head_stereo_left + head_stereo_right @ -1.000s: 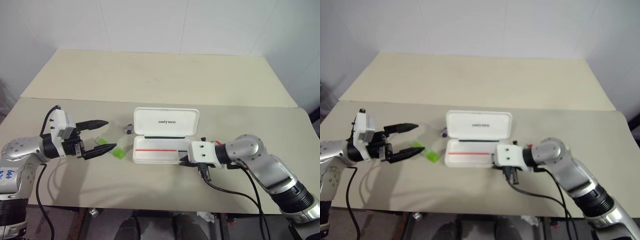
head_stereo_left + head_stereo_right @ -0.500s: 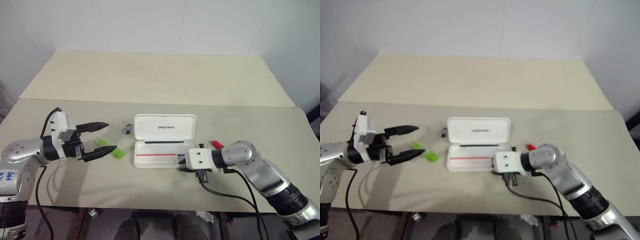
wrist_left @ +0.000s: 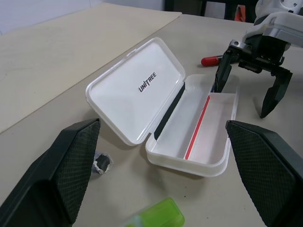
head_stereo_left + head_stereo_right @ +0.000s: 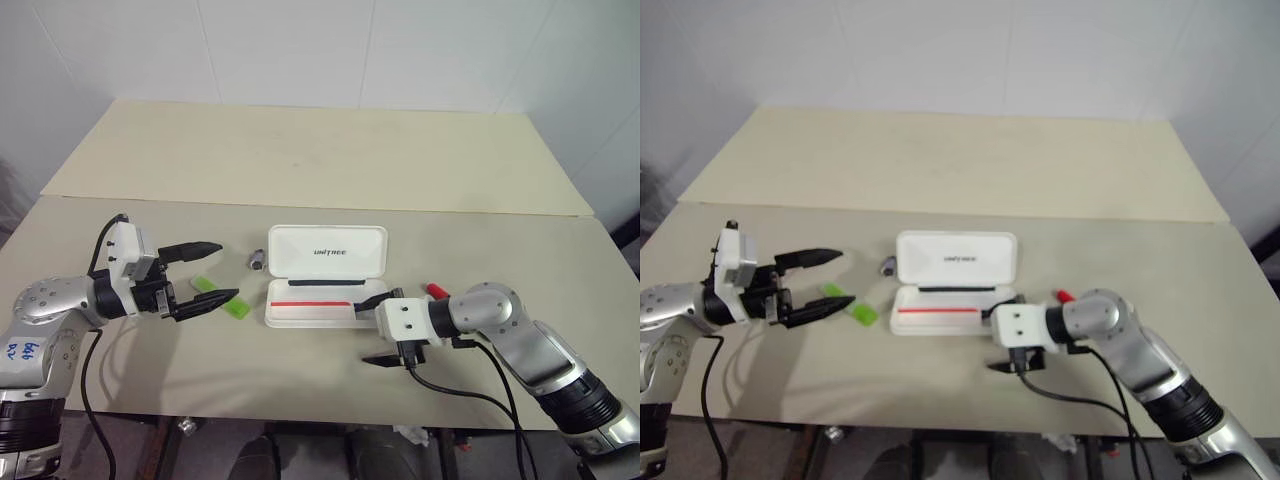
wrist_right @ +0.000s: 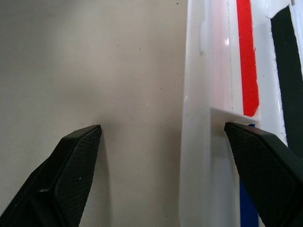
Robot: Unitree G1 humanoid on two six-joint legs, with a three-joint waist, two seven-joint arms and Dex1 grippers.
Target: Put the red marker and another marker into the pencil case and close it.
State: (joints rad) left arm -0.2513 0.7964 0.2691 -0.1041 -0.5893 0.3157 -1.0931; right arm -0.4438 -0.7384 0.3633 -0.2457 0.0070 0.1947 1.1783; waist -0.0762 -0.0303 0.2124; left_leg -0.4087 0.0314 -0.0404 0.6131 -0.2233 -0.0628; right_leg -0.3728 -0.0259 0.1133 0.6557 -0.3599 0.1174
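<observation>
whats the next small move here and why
Probably work the right gripper, astride the case's right-hand end, to shift the case. The pencil case lies open and empty, and the open right gripper holds nothing, with the red marker behind it.

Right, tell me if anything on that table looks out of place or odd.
Both markers are outside the open pencil case: the red marker lies on the table behind the right gripper, the lime-green marker by the left gripper. A small grey-black metal piece sits loose beside the lid. Nothing looks spilled or damaged.
</observation>
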